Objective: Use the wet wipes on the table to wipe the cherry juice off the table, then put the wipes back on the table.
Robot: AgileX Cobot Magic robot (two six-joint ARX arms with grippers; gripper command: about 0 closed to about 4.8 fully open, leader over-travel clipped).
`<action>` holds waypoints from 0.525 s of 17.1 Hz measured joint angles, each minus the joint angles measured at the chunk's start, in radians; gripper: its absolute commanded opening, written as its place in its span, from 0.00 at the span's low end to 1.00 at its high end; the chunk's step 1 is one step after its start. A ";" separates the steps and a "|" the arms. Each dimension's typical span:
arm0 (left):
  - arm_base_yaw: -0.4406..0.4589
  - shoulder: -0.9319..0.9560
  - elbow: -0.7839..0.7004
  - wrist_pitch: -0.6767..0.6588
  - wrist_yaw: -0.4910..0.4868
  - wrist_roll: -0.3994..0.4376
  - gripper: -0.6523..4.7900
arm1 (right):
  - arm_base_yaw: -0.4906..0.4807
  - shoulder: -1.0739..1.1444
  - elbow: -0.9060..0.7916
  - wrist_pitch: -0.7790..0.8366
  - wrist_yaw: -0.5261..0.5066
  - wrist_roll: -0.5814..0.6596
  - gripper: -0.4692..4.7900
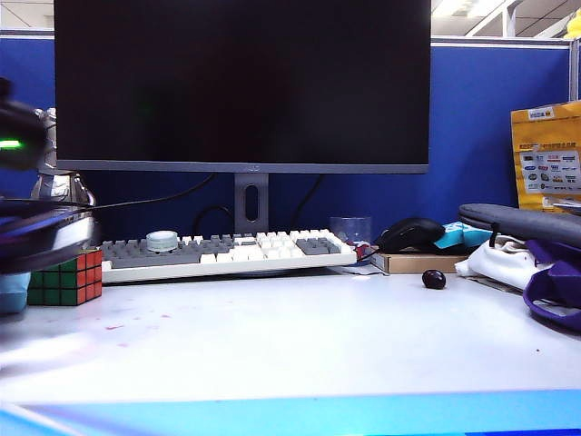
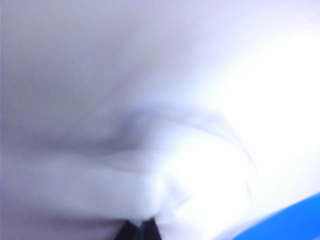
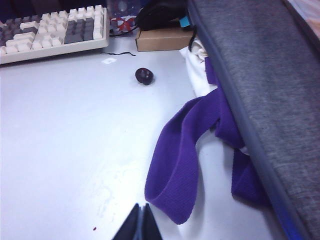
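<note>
Nearest the exterior camera runs the light blue front edge of the broad smooth white bench (image 1: 300,345). At its near left corner a pale blur marks the thin soft white wet wipe (image 2: 165,165); in the exterior view its outline cannot be made out. The left wrist view is filled by this wrinkled sheet, heavily blurred, lying against the bench. The left pincer (image 2: 141,231) shows only as dark fingertips pressed together at the frame edge, closed on a fold of the wipe. In the exterior view the left arm is a dark motion-smeared mass cut off by the left border.

Just beyond the blur, tiny reddish-purple specks of cherry juice (image 1: 115,326) dot the bench left of centre.

The right pincer (image 3: 140,225) appears only in the right wrist view, its two dark fingertips meeting in a closed point, holding nothing, above the bare bench near the right side. Beside it lies a purple woven strap loop (image 3: 182,150) belonging to a white fabric bundle (image 3: 197,70), largely hidden beneath a grey fabric case (image 3: 250,65).

Farther back rest a dark glossy round cherry (image 1: 434,279), a multicoloured puzzle cube (image 1: 68,277) partly covered by the arm, and a grey-and-cream keyboard (image 1: 227,252). A black mouse (image 1: 410,234) sits on a flat cardboard box (image 1: 419,262). A clear glass (image 1: 350,227) stands behind the keyboard; its contents cannot be told. The black monitor (image 1: 242,82) closes the scene.
</note>
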 measured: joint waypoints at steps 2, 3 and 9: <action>0.000 0.014 0.007 0.143 0.063 -0.037 0.11 | 0.000 0.000 0.000 0.000 0.000 0.000 0.09; -0.002 0.016 0.020 0.162 0.003 -0.068 0.11 | 0.000 0.000 0.000 0.000 0.000 0.000 0.09; -0.006 0.001 0.040 0.101 -0.488 0.001 0.11 | 0.000 0.000 0.000 0.000 0.000 0.000 0.09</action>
